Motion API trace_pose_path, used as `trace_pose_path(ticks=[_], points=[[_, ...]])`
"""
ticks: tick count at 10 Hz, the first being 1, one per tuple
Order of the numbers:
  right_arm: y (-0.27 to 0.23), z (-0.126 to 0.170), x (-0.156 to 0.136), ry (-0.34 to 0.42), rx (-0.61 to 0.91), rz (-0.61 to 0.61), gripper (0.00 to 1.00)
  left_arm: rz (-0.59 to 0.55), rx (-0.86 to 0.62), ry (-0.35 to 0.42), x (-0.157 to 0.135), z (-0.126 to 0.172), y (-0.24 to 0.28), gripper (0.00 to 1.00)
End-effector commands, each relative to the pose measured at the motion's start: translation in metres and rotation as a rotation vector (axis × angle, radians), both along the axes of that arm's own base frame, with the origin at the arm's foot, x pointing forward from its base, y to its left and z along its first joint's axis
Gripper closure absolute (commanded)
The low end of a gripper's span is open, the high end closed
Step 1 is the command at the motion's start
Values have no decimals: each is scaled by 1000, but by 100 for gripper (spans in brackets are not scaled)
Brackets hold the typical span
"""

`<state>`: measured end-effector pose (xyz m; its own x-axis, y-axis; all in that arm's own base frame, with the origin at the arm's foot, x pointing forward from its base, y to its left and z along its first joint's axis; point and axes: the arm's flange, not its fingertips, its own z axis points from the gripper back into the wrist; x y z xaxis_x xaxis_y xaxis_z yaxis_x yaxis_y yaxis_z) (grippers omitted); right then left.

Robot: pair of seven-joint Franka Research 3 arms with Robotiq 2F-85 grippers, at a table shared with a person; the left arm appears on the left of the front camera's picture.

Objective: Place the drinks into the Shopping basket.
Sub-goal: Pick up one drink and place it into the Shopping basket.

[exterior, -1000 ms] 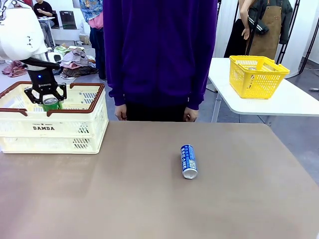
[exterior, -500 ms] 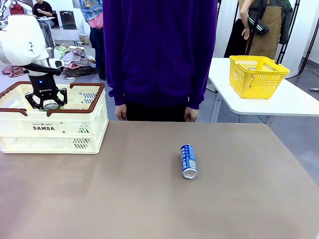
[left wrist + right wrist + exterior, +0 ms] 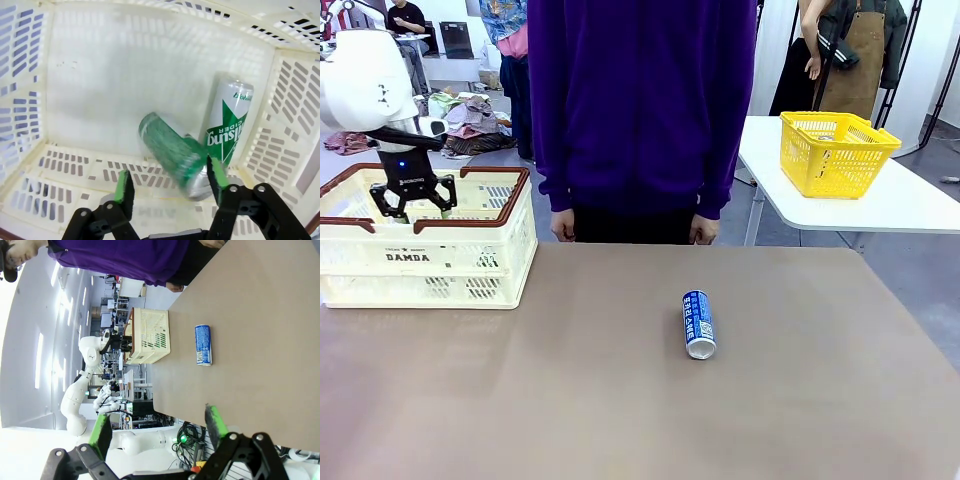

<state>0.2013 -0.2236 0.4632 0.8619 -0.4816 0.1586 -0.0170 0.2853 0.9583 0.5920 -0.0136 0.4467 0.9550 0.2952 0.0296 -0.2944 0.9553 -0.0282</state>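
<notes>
Left gripper (image 3: 413, 207) inside the rim of the cream basket (image 3: 470, 262), which stands at the table's (image 3: 570, 400) far left corner; its green-padded fingers (image 3: 123, 186) are apart and grip nothing. In the left wrist view a green can (image 3: 167, 152), blurred and tilted, lies inside the basket just ahead of the spread fingers; a silver-and-green can (image 3: 230, 120) rests beside it against a perforated wall. Blue can (image 3: 698, 323) on its side near the middle of the table, silver end toward the near edge, well apart from the basket. Right gripper (image 3: 157, 427) off the table's right edge, fingers apart and empty. Person (image 3: 640, 110) in a purple top at the far edge, arms down.
</notes>
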Motion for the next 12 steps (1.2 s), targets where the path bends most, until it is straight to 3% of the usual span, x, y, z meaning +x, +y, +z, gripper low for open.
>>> trace_pose_path(ticks=[1, 4, 7, 10, 12], points=[[0, 1, 2, -37, 8, 3, 0, 16, -1, -6, 0, 3, 1, 0], [0, 1, 2, -37, 8, 3, 0, 27, -13, -33, -5, 13, 3, 0], [0, 1, 2, -37, 8, 3, 0, 6, -68, -85, -21, 48, -6, 0], [0, 1, 2, -37, 8, 3, 0, -111, -298, -192, -84, 143, -45, 0], [0, 1, 2, -37, 8, 3, 0, -335, -495, -191, -141, 176, -66, 0]])
